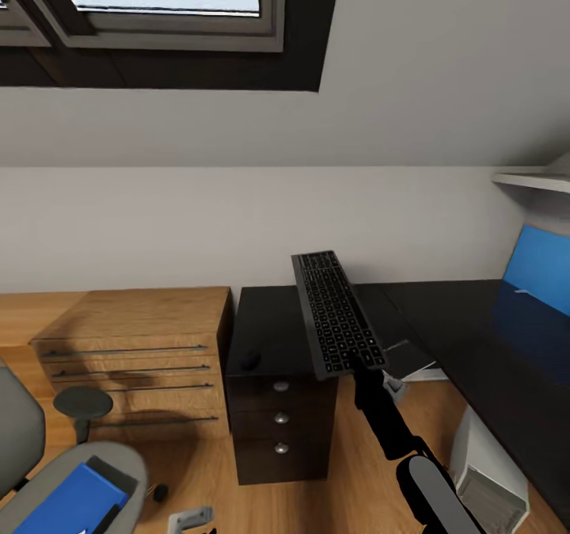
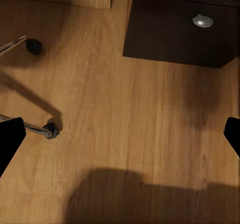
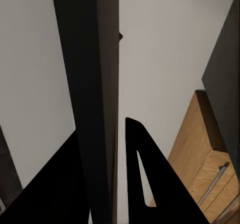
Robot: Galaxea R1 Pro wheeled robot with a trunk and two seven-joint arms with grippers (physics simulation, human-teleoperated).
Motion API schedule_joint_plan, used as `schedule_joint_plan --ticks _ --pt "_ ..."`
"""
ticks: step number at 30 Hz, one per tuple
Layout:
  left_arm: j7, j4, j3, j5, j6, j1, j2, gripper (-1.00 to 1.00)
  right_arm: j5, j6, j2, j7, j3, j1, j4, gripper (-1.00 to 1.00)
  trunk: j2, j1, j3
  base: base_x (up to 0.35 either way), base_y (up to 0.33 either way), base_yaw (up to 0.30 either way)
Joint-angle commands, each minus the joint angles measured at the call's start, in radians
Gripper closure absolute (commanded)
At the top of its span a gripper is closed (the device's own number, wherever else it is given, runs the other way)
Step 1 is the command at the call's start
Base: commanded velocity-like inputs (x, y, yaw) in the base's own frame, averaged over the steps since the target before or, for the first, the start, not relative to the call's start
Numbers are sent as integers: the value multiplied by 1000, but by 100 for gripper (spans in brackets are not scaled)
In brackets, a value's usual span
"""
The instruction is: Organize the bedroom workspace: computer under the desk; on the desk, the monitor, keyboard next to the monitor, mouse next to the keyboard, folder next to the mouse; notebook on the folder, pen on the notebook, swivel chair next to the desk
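My right gripper point(image 1: 358, 362) is shut on the near end of the long black keyboard point(image 1: 336, 314), holding it tilted in the air above the gap between the drawer unit and the black desk point(image 1: 475, 336). In the right wrist view the keyboard point(image 3: 92, 84) stands edge-on between the black fingers point(image 3: 145, 174). The small black mouse point(image 1: 251, 360) lies on top of the drawer unit point(image 1: 277, 407). The blue folder point(image 1: 67, 502) rests on the grey swivel chair point(image 1: 24, 439). The white computer point(image 1: 491, 478) stands under the desk. My left gripper point(image 2: 120, 139) hangs open over the wooden floor.
A light wooden dresser point(image 1: 134, 360) stands left of the drawer unit. A blue wall panel point(image 1: 542, 268) rises behind the desk at the right, under a white shelf point(image 1: 530, 179). The chair's chrome legs and casters point(image 2: 50, 130) lie on the floor near the drawer unit point(image 2: 180, 29).
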Motion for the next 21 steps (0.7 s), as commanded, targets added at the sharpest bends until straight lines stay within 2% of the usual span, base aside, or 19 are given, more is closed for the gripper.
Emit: schedule_joint_plan --ticks 1,5,13,17,21 --pt "2 2 2 3 4 0 0 -100 -12 -2 -1 7 2 -1 1 100 6 -4 1 0 0 -224" --pt "3 23 5 3 0 0 0 -100 -12 -5 -1 5 1 -1 3 100 34 -19 11 0 0 -228" --pt "2 26 6 3 -2 0 2 -100 -12 -5 -1 -11 1 -1 3 100 34 -19 5 0 1 -230" --pt "2 30 7 3 -26 0 4 -100 -12 -5 -1 -11 1 -1 5 100 34 -19 2 -65 211 -230" --pt "2 41 6 3 -32 -1 3 -100 -12 -5 -1 -12 1 -1 16 100 34 -19 -2 -16 47 -230"
